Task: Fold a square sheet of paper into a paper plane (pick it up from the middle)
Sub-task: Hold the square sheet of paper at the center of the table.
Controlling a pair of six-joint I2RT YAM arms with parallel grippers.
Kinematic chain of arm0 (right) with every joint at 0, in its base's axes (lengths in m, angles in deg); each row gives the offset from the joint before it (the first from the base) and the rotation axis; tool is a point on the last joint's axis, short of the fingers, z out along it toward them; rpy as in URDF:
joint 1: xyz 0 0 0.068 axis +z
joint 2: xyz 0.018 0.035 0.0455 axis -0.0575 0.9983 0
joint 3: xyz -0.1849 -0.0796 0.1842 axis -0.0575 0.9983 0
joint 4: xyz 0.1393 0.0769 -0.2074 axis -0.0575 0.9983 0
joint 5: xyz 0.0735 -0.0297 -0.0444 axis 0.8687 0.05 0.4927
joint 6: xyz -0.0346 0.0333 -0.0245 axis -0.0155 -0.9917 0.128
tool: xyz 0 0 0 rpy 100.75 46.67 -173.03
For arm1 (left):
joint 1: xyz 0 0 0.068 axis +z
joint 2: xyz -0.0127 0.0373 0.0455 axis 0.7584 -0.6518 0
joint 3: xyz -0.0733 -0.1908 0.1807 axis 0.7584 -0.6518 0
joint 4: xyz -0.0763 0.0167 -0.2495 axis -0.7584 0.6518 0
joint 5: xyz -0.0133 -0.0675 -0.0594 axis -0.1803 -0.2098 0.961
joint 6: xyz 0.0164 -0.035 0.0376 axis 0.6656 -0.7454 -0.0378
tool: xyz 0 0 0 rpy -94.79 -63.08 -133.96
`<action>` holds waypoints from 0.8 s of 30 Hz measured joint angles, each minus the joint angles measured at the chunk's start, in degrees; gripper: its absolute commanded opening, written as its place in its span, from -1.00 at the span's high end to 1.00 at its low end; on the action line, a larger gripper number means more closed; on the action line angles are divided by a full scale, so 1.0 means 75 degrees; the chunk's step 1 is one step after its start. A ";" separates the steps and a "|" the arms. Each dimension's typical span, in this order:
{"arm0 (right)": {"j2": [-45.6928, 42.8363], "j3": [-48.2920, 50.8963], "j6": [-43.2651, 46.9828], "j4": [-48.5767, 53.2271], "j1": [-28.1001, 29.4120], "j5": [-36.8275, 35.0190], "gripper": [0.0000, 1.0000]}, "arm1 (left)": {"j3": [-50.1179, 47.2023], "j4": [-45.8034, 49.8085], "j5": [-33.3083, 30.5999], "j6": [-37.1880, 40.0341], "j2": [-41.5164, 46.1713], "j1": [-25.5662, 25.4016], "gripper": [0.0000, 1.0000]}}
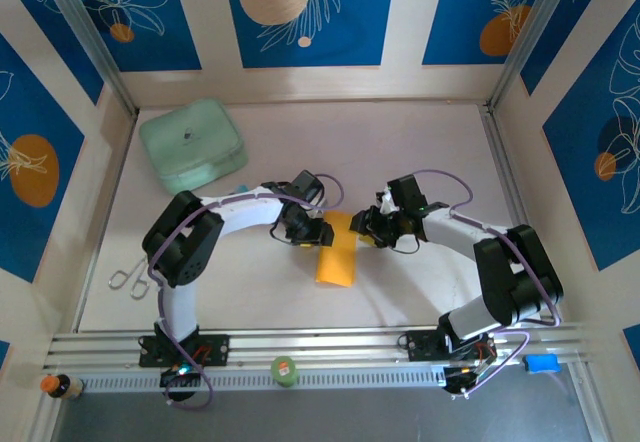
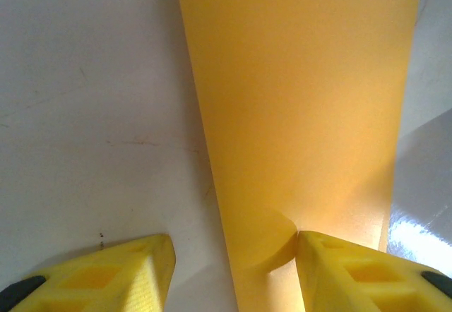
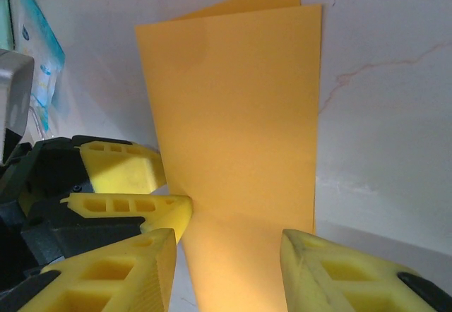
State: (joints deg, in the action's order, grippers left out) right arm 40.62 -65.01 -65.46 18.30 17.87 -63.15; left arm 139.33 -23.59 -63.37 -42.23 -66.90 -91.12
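Both spread-jawed, left gripper (image 1: pixel 318 234) and right gripper (image 1: pixel 360 224) flank paper (image 1: pixel 337 264) on blue-walled white table (image 1: pixel 400 142)

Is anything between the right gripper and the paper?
Nothing visible. The paper lies directly under the right gripper, between its open jaws; the left gripper straddles the paper's edge.

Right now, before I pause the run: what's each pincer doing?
Left pincer: open, one finger touching the folded paper.
Right pincer: open, fingers either side of the folded paper.
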 measured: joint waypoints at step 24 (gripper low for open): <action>-0.0105 0.0020 0.0003 0.0006 -0.0154 0.0000 0.14 | 0.0181 0.0172 -0.0335 -0.0452 -0.0096 -0.0064 -0.04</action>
State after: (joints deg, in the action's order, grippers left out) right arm 39.83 -64.86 -65.44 18.35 16.72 -63.15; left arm 140.69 -22.30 -65.89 -45.62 -67.63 -91.60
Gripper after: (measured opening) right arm 0.431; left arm 0.521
